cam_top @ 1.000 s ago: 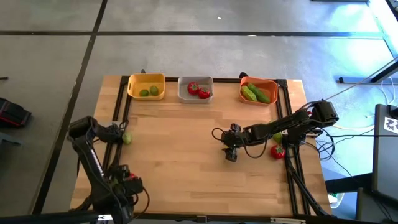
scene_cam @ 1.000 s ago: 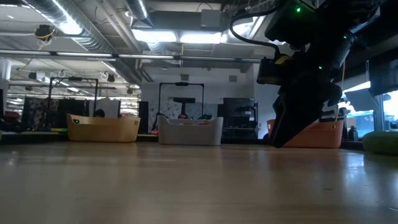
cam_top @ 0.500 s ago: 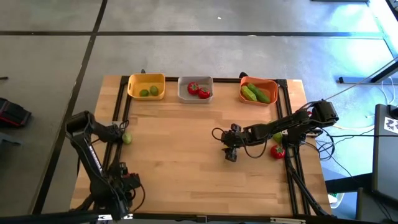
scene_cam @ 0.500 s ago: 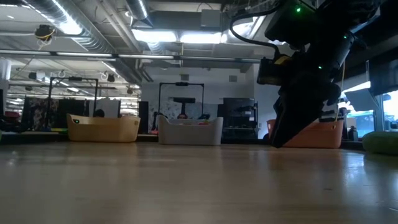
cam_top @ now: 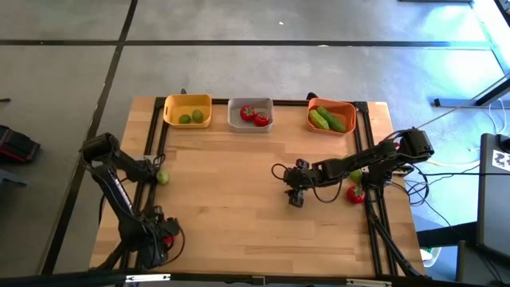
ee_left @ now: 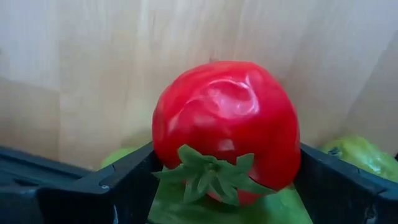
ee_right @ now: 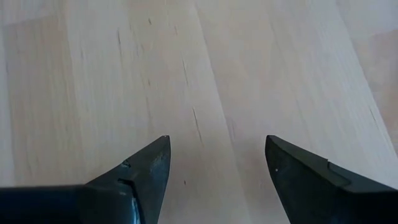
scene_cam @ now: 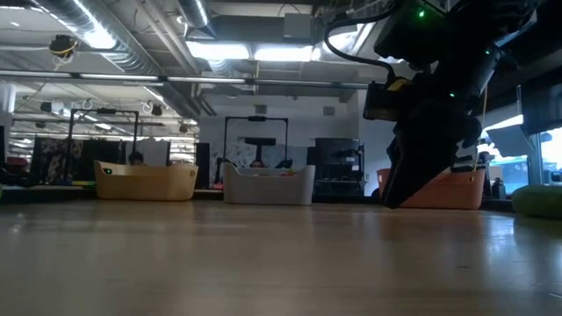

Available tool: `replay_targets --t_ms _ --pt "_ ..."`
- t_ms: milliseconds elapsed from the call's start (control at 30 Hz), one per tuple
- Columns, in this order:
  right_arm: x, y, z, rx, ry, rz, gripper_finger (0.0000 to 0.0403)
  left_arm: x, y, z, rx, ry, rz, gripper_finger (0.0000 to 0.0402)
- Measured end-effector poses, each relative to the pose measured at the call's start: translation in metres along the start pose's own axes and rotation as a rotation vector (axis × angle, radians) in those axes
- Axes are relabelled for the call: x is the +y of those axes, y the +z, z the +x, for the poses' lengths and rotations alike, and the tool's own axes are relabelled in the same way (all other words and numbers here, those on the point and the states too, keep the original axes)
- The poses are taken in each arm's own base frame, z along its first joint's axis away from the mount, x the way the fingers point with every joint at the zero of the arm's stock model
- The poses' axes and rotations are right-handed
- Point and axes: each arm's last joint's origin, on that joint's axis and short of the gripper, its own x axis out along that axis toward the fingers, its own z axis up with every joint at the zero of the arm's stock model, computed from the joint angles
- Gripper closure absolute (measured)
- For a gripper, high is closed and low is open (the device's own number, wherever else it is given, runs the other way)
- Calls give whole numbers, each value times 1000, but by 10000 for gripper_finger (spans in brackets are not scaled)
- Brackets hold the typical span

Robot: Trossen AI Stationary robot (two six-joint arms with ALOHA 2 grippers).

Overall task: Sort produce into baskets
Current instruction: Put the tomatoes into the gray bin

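My left gripper is at the table's near left corner, shut on a red tomato with a green top. Green pieces lie close beneath it. My right gripper is open and empty over bare wood at mid-table, and it shows in the low view. At the far edge stand the yellow basket with limes, the grey basket with tomatoes, and the orange basket with cucumbers. A lime lies by the left rail. A tomato and a lime lie by the right rail. My left gripper pinches the tomato's two opposite sides between its two fingers, with the green top turned toward the wrist camera. The tomato's skin is dented on its upper face. Whether it is clear of the table and the green pieces, I cannot tell.
Black rails run along the table's left and right sides. Cables trail off the table's right edge. Bare wood lies between the two grippers.
My left arm's elbow has swung out toward the table's far left. Its gripper stays at the near left corner with the tomato.
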Motion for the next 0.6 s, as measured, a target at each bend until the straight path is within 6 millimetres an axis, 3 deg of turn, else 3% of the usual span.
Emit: replay_targets --t_ms 167,400,600 --pt "0 0 0 0 -1 0 151 1 5 1 -27 2 -2 80" --pt "0 0 0 -6 -16 -6 151 1 18 1 -66 -19 -32 136" --pt "0 0 0 -6 -15 -6 151 1 43 -11 -133 -40 -30 138"
